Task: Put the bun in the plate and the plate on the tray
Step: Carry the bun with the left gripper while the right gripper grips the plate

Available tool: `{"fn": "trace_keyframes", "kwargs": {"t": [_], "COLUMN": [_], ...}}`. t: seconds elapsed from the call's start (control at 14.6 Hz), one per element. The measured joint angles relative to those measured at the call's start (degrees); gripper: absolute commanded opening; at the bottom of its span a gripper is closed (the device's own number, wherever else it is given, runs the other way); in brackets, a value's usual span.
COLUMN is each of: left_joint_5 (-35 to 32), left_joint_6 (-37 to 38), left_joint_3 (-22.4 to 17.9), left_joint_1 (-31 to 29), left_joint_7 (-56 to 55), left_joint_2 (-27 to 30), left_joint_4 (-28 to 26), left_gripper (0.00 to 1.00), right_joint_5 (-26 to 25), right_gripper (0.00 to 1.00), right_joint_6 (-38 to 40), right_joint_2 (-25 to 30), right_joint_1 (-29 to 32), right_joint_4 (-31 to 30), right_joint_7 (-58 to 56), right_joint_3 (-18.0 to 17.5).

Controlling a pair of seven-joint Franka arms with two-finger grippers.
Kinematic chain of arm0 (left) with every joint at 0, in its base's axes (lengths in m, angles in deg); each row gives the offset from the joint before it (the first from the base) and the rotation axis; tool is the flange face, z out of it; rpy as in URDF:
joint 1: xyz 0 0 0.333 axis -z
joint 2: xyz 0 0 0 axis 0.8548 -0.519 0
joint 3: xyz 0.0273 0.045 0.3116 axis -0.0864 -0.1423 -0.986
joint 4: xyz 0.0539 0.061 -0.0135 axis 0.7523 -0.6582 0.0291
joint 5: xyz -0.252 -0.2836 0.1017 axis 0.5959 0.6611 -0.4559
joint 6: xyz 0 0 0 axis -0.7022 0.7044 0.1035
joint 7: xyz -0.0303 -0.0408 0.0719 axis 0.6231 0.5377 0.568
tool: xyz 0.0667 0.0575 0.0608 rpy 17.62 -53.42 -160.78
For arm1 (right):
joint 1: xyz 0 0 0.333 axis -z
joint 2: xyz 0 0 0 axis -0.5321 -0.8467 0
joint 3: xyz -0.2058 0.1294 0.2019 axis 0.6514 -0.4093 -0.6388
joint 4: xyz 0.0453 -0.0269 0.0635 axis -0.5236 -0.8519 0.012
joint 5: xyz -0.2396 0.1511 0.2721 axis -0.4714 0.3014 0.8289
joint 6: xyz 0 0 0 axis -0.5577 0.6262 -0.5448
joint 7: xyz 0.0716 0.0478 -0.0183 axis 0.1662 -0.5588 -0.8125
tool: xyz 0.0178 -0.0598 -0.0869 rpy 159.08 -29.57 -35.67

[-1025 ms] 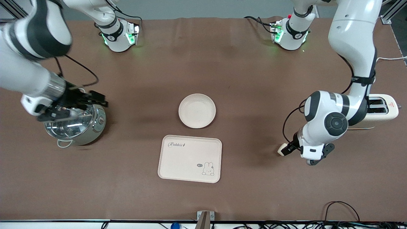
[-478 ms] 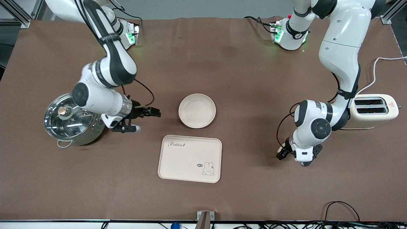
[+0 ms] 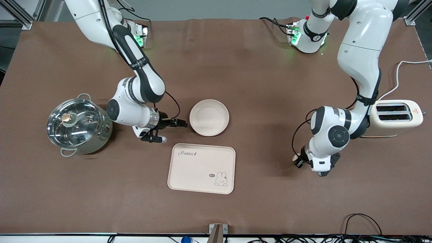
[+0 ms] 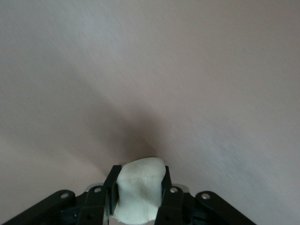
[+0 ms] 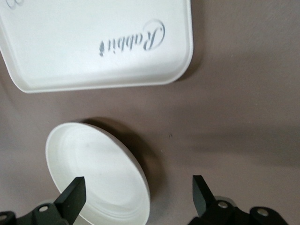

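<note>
The bun is a small off-white lump pinched between my left gripper's fingers; in the front view only a sliver of the bun shows. My left gripper is shut on it, low over bare table toward the left arm's end, between the tray and the toaster. The round cream plate lies empty mid-table, and also shows in the right wrist view. My right gripper is open beside the plate's rim at the right arm's end, with its midpoint at that rim. The Rabbit tray lies empty, nearer the camera than the plate, and also shows in the right wrist view.
A steel pot with a glass lid stands toward the right arm's end of the table. A cream toaster with its cable stands toward the left arm's end.
My right arm has swung from over the pot across to the plate's rim, gripper open. My left gripper has shifted slightly and now covers most of the bun.
</note>
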Motion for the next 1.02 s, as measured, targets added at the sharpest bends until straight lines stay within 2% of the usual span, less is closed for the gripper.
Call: {"fn": "trace_keyframes", "kwargs": {"t": [0.27, 0.48, 0.61, 0.75, 0.89, 1.02], "left_joint_5": [0.0, 0.0, 0.0, 0.0, 0.0, 0.0], "left_joint_6": [0.27, 0.63, 0.82, 0.8, 0.76, 0.71], "left_joint_3": [4.19, 5.2, 5.23, 5.21, 5.19, 5.19], "left_joint_1": [7.42, 15.71, 20.36, 24.45, 27.13, 28.92], "left_joint_7": [-14.02, -23.17, -27.74, -31.03, -32.68, -33.92], "left_joint_2": [1.91, 2.75, 2.56, 1.71, 0.78, 0.07], "left_joint_4": [1.55, 3.62, 4.06, 4.1, 4.23, 4.37], "left_gripper": [0.44, 0.44, 0.44, 0.48, 0.58, 0.88], "right_joint_5": [1.64, 8.54, 11.97, 13.13, 13.56, 13.67], "right_gripper": [1.0, 0.99, 0.84, 0.65, 0.59, 0.54], "right_joint_6": [-0.81, -2.15, -4.78, -5.99, -6.09, -6.12], "right_joint_2": [-0.09, -0.09, -0.11, -0.17, -0.32, -0.85], "right_joint_1": [-1.26, -3.03, -5.21, -6.7, -6.89, -6.88], "right_joint_4": [-2.63, -4.91, -6.62, -7.29, -7.29, -7.25], "right_joint_7": [-5.57, -13.34, -15.36, -15.39, -15.39, -15.43], "right_joint_3": [-0.06, -0.12, -0.15, -0.16, -0.12, 0.02]}}
